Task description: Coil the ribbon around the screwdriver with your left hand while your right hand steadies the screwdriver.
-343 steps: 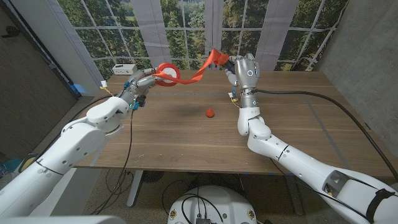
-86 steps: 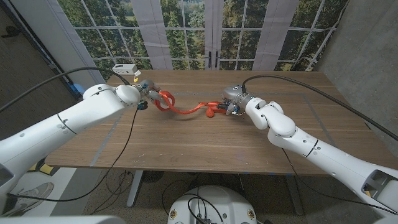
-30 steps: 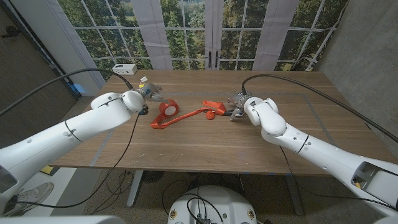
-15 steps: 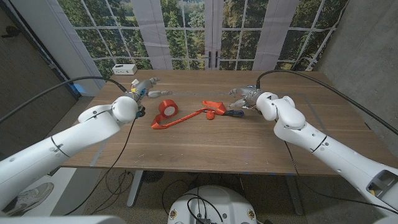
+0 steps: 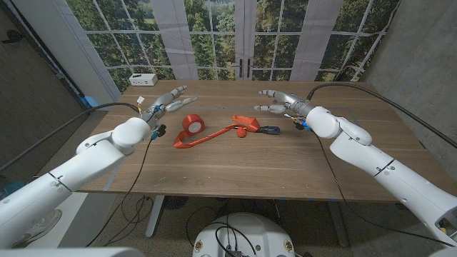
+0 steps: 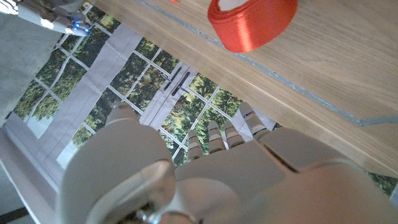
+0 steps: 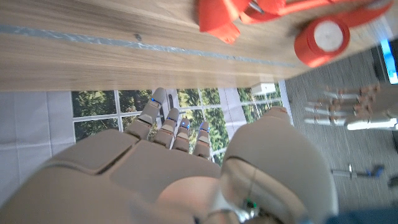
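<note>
Screwdriver [image 5: 265, 129] shaft hidden under wound ribbon [image 5: 241, 125]

Head camera looks down; inverted wrist cameras share the ribbon roll [image 5: 191, 123].

An orange-red ribbon [image 5: 207, 131] trails loose across the tabletop [image 5: 235, 160] from its spool [image 5: 191, 123], which stands on edge. The ribbon's far end is bunched around the screwdriver [image 5: 258, 129], which lies flat, its dark handle sticking out.
</note>
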`<state>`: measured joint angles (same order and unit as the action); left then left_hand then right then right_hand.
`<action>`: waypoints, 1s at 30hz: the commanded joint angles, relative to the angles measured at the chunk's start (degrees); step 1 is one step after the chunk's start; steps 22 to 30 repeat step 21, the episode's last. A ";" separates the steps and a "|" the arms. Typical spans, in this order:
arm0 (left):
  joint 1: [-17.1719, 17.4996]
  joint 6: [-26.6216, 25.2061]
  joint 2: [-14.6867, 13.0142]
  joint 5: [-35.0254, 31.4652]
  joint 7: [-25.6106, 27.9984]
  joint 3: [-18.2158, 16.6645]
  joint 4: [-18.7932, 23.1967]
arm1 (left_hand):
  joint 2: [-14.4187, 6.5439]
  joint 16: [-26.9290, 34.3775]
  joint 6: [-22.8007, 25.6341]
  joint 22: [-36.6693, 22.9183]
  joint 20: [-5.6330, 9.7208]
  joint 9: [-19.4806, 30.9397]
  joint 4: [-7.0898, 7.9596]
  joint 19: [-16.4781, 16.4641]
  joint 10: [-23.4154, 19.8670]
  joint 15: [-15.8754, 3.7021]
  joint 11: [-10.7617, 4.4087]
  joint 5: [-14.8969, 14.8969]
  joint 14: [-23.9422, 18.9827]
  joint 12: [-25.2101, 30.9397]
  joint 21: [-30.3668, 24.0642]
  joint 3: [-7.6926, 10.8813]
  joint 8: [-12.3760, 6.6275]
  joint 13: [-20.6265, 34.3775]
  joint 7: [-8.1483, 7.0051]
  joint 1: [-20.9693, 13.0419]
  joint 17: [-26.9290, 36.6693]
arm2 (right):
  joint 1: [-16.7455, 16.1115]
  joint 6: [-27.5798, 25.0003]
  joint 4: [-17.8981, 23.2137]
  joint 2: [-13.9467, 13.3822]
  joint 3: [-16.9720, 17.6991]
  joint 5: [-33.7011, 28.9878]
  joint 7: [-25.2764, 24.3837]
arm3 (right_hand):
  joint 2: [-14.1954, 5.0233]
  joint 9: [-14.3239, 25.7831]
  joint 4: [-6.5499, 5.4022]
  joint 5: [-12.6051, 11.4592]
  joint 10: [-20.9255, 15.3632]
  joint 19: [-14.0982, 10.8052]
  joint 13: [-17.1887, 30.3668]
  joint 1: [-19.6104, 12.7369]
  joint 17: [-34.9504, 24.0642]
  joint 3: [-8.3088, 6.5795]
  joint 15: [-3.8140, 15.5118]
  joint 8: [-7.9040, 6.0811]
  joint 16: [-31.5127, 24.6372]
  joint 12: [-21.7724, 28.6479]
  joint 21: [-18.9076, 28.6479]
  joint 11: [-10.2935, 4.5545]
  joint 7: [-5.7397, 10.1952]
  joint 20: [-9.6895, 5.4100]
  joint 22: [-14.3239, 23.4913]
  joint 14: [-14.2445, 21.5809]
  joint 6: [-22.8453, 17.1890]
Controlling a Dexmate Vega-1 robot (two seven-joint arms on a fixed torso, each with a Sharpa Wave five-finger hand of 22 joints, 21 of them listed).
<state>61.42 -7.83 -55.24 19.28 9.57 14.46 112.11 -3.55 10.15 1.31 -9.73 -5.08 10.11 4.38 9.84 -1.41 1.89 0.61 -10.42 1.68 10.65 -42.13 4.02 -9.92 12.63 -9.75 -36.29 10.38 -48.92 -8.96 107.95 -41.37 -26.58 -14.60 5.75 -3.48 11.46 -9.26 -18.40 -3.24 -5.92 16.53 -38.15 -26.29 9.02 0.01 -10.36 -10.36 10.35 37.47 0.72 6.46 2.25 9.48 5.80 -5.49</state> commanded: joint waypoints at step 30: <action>-5.03 29.71 10.22 17.16 -22.23 0.09 -24.47 | -8.98 0.67 -1.82 -0.52 3.45 -0.18 6.33 2.40 2.22 -1.59 -1.66 -3.13 2.37 0.30 3.21 5.30 0.29 -2.20 3.17 10.54 -0.04 | -12.82 21.71 -4.77 7.40 7.75 29.53 -22.12 | -4.77 -0.31 -0.84 0.47 -3.24 -4.59 -2.16 9.02 2.66 1.54 0.03 -1.13 -1.43 1.34 -1.22 2.70 -0.96 -2.35 0.18 1.95 -1.41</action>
